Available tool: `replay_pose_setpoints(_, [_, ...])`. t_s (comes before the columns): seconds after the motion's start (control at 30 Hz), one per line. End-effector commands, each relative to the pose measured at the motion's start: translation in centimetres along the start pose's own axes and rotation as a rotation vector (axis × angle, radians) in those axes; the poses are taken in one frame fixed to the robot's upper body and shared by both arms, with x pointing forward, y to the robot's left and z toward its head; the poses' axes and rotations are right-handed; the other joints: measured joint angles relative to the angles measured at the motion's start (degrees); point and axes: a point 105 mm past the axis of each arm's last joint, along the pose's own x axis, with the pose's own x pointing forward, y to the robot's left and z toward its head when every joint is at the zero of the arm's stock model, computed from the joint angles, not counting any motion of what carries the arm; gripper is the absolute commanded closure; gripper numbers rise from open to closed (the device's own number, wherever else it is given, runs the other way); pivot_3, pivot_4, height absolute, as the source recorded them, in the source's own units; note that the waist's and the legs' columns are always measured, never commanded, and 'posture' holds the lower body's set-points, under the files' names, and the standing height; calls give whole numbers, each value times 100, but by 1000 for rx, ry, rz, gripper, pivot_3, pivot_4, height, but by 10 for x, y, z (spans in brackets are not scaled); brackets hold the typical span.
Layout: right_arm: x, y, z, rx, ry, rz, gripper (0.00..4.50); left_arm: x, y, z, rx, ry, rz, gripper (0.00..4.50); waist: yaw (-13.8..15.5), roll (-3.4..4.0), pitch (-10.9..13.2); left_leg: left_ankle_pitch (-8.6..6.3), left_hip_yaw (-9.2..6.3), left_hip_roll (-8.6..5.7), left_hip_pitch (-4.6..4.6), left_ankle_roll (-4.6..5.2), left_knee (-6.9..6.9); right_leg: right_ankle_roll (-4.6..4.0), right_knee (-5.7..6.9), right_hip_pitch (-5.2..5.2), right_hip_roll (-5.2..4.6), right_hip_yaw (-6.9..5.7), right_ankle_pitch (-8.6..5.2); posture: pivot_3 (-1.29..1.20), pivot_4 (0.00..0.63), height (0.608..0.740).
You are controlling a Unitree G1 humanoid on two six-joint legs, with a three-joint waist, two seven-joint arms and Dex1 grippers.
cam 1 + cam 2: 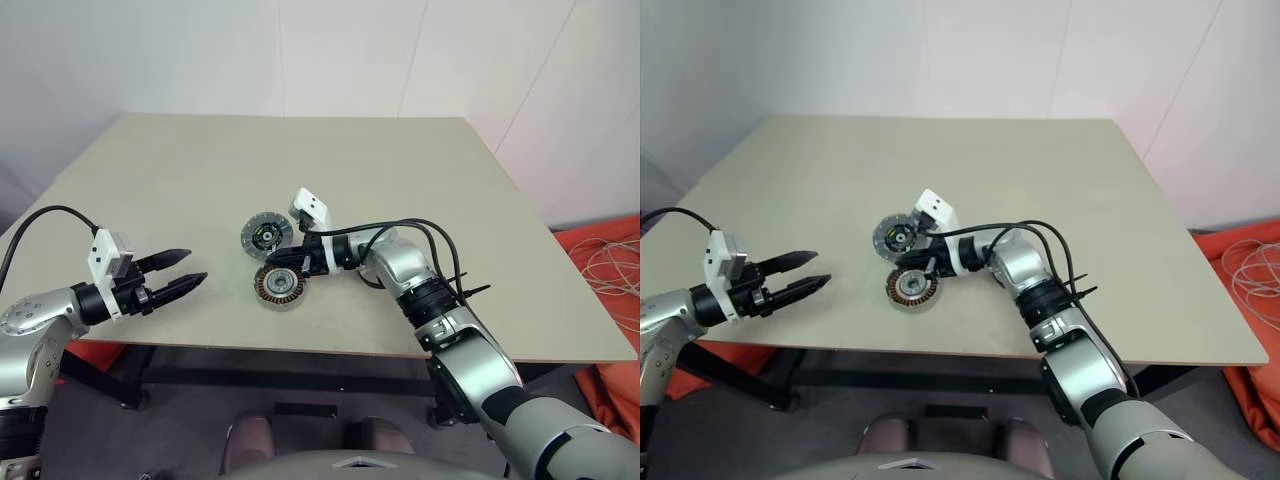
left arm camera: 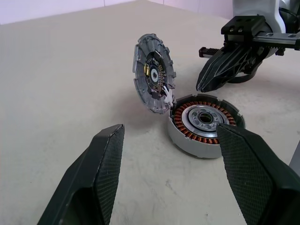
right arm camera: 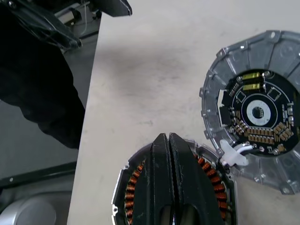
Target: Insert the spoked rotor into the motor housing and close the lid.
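Note:
The motor housing (image 1: 280, 287), a squat ring with copper windings, sits near the table's front edge. The lid (image 1: 266, 236), a grey disc with a dark circuit centre, stands tilted against the housing's far rim, joined to it by a white connector (image 3: 233, 156). My right gripper (image 1: 275, 265) is shut and empty, and its tips hover just over the housing between it and the lid. My left gripper (image 1: 195, 267) is open and empty, a hand's width to the left of the housing and pointing at it. The spoked rotor is out of view.
The beige table (image 1: 300, 170) has wide free room behind and to the left of the parts. A small dark ring (image 1: 368, 283) lies under my right forearm. Orange cloth and cables (image 1: 610, 260) lie on the floor to the right.

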Motion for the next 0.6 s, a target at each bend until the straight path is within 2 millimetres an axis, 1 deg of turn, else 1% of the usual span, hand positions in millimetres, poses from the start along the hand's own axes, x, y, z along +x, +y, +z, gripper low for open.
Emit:
replay_pose_setpoints(0.03, [1, -2, -6, -58, 52, -23, 4485, 3, 1, 10, 35, -19, -9, 1160, -1, 0, 0, 0, 0, 0, 0, 0, 0, 0, 0, 0, 0, 0, 0, 0, 0, 740])
replay_pose_setpoints(0.13, [-2, -7, -43, -91, 221, -50, 4485, 4, 0, 11, 36, -25, -14, 1160, 3, -1, -1, 0, 0, 0, 0, 0, 0, 0, -1, 0, -1, 0, -1, 0, 0, 740])
replay_pose_setpoints(0.17, [-4, -10, -51, -82, 251, -67, 4485, 4, 0, 11, 36, -26, -15, 1160, 3, 0, 0, 0, 0, 0, 0, 0, 0, 0, -2, 2, -1, 0, -1, 0, 0, 740])
replay_pose_setpoints(0.2, [-5, -12, -55, -69, 259, -79, 4485, 4, 0, 11, 37, -26, -15, 1160, -4, 1, 0, 0, 0, -1, 0, 0, 0, 0, -3, 2, -3, 1, -1, 0, 0, 740])
replay_pose_setpoints(0.27, [-6, -13, -54, -50, 248, -85, 4485, 3, 0, 11, 36, -25, -13, 1160, -9, 1, 0, 0, 2, -1, 13, 0, 0, 1, -3, 13, -1, 3, -1, 0, 0, 740])
replay_pose_setpoints(0.4, [-5, -12, -37, -50, 177, -75, 4485, 3, 0, 11, 35, -23, -15, 1160, -4, 1, 0, 0, 0, 0, 37, 0, 0, 1, -4, 32, -1, 2, -3, 0, 0, 740])
replay_pose_setpoints(0.5, [-2, -8, -11, -33, 50, -43, 4485, 4, 0, 11, 35, -24, -16, 1160, -4, 1, 1, 0, 0, 0, 35, 0, 1, 1, -8, 31, -1, 2, -3, 0, 0, 740])
replay_pose_setpoints(0.6, [-3, -2, 23, 25, -120, -4, 4485, 5, 0, 12, 35, -25, -17, 1160, -6, 1, 3, 0, 0, 1, 30, 0, 1, 1, -7, 24, 0, 2, -3, 0, 0, 740])
